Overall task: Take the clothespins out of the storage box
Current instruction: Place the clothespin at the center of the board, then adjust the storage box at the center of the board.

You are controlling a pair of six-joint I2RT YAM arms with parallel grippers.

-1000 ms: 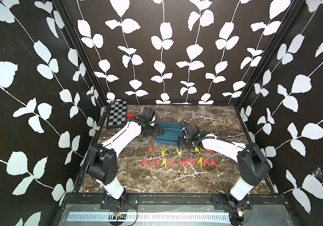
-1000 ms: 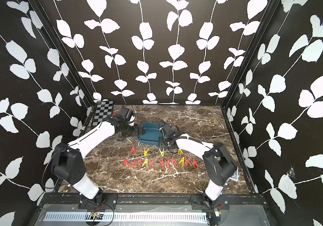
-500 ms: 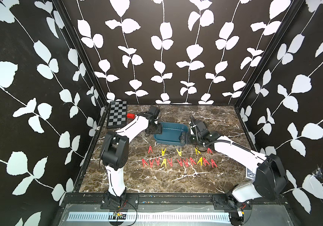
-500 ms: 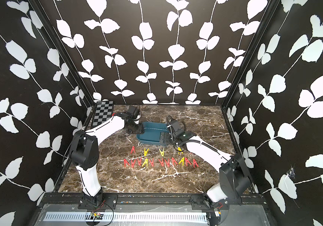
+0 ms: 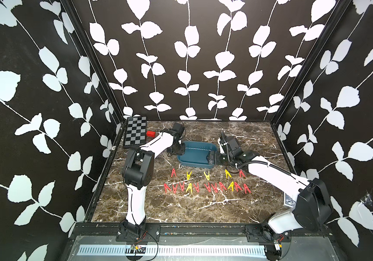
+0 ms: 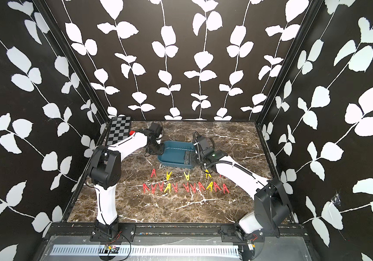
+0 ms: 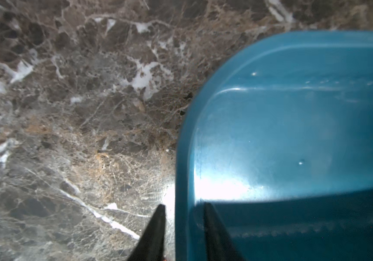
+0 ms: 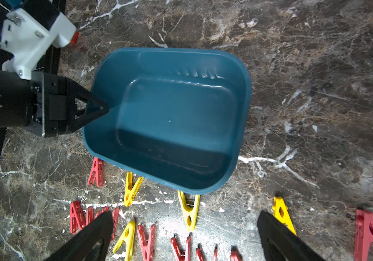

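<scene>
My left end effector point(image 7: 183, 204) straddles the end wall of the storage box point(image 8: 176, 113), jaws narrow, one inside and one outside; I cannot tell whether they bite yet. I should pinch squarely and lift level. My right end effector point(image 8: 185, 212) hangs wide open, empty. The box looks empty. The clothespins point(image 5: 205, 187) lie in rows on the marbled surface point(image 5: 181, 208), with leaf-print walls point(image 5: 192, 67) around.

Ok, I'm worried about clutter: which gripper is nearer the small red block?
Left. The left gripper straddles the storage box rim at the end toward the red block. The right gripper hovers open at the box's opposite end.
</scene>
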